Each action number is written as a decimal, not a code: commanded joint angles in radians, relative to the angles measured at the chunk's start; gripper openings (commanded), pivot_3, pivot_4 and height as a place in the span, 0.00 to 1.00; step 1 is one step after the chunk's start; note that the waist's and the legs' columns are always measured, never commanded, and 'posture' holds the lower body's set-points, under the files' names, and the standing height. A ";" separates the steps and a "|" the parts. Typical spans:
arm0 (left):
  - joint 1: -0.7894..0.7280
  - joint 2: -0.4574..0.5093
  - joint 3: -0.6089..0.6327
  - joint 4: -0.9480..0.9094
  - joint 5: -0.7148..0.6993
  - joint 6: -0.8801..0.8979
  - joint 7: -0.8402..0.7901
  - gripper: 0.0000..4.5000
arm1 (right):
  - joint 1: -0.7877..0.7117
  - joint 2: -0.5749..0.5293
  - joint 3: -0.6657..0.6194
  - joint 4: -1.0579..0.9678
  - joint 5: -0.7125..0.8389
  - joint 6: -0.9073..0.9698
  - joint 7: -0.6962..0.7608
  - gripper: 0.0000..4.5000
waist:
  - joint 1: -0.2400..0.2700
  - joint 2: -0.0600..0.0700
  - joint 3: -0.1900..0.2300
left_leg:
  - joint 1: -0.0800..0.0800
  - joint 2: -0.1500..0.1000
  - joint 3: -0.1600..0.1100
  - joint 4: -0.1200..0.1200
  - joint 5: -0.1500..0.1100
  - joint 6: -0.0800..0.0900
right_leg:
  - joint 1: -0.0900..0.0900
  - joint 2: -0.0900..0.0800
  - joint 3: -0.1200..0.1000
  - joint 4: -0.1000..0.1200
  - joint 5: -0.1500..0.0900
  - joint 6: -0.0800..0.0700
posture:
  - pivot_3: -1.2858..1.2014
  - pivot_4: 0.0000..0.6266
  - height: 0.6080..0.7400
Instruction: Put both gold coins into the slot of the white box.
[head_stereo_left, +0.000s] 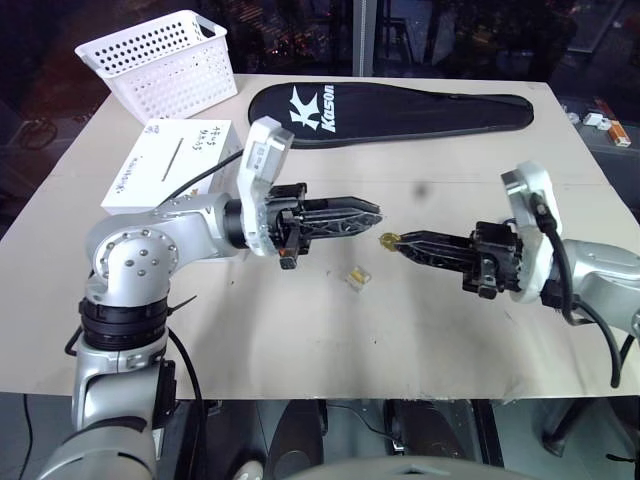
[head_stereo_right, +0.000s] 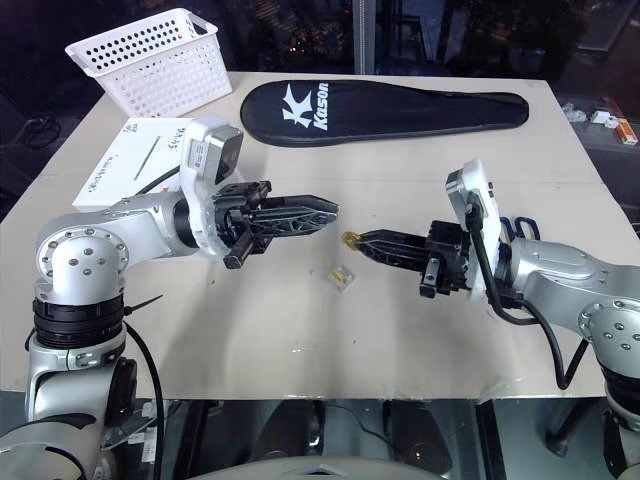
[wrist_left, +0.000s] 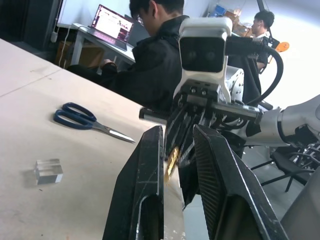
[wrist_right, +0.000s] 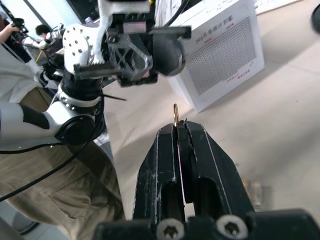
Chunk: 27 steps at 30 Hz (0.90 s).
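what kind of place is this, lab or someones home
Most likely a robotics lab or workshop, not a home: a plain board table for trials, people at a laptop nearby, and another robot arm beside them.

Silver metal arms with round screw-studded joints, white wrist housings, black cables, black latticed two-fingered left gripper (head_stereo_left: 372, 212) and right gripper (head_stereo_left: 392, 241).

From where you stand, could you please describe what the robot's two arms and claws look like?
Both arms are silver-grey metal with round, bolt-ringed joints and white wrist housings. Black cables loop along each arm. The left claw and right claw each have two long black fingers with open lattice framing.
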<state>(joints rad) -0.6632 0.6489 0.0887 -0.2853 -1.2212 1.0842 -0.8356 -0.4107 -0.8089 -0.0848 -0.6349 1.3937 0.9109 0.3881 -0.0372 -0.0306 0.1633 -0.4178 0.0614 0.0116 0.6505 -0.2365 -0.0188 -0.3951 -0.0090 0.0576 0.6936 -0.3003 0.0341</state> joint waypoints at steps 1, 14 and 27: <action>0.006 0.013 0.010 -0.035 -0.013 0.000 -0.029 0.21 | -0.033 0.001 -0.032 -0.007 0.010 -0.023 0.015 0.00 | 0.000 0.000 0.000 | 0.000 0.000 0.000 0.000 0.000 0.000 | 0.000 0.000 0.000 0.000 0.000 0.000 | 0.52 0.24 1.00; 0.026 0.023 -0.002 -0.045 0.008 -0.014 -0.065 0.21 | -0.107 0.020 -0.022 0.001 0.058 -0.014 -0.005 0.00 | 0.002 0.000 0.001 | 0.000 0.000 0.000 0.000 0.000 0.000 | 0.000 0.000 0.000 0.000 0.000 0.000 | 0.52 0.24 1.00; 0.035 0.021 0.010 -0.039 0.024 -0.023 -0.075 0.21 | -0.061 -0.010 -0.035 -0.006 0.068 -0.002 -0.005 0.00 | 0.002 0.000 0.001 | 0.000 0.000 0.000 0.000 0.000 0.000 | 0.000 0.000 0.000 0.000 0.000 0.000 | 0.52 0.24 1.00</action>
<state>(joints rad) -0.6265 0.6644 0.0773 -0.3035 -1.1963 1.0782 -0.9003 -0.4647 -0.8092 -0.0861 -0.6120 1.4443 0.9161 0.3734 -0.0348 -0.0310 0.1645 -0.4179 0.0614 0.0119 0.6505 -0.2365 -0.0188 -0.3951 -0.0093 0.0576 0.6933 -0.3003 0.0341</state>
